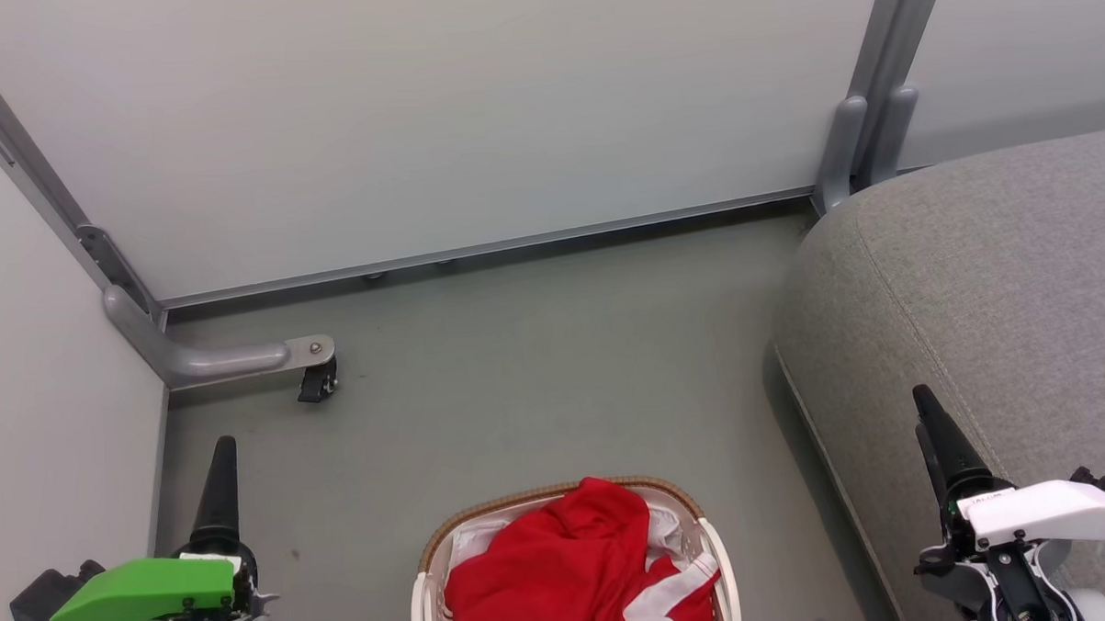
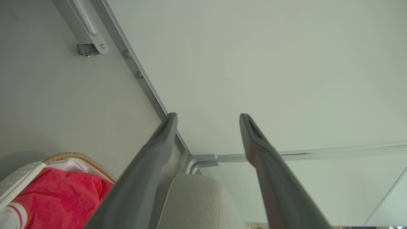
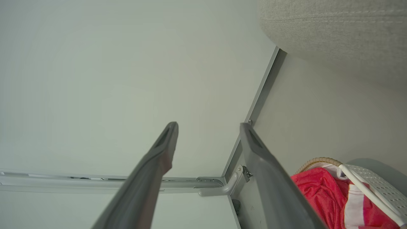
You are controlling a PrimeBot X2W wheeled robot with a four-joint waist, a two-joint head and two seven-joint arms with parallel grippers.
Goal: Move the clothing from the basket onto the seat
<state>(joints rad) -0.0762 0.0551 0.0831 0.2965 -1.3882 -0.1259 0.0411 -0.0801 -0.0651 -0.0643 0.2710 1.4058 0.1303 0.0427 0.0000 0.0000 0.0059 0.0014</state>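
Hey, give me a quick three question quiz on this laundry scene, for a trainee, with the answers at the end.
1. True or false: the red clothing lies in the basket.
2. The grey seat is on which side of the basket? A the robot's left; B the robot's right.
3. Fill in: the jaws of the left gripper and the right gripper are both ____, holding nothing.
Key: 1 true; 2 B; 3 open.

Clothing (image 1: 561,568) lay in basket (image 1: 513,500), basket on floor (image 1: 536,366). Seat (image 1: 974,287) stood near, right of basket; wall panel (image 1: 417,122) behind basket; caster (image 1: 318,381) behind-left of it. L gripper (image 1: 222,451) hung left of basket, R gripper (image 1: 928,408) right of it, above seat.
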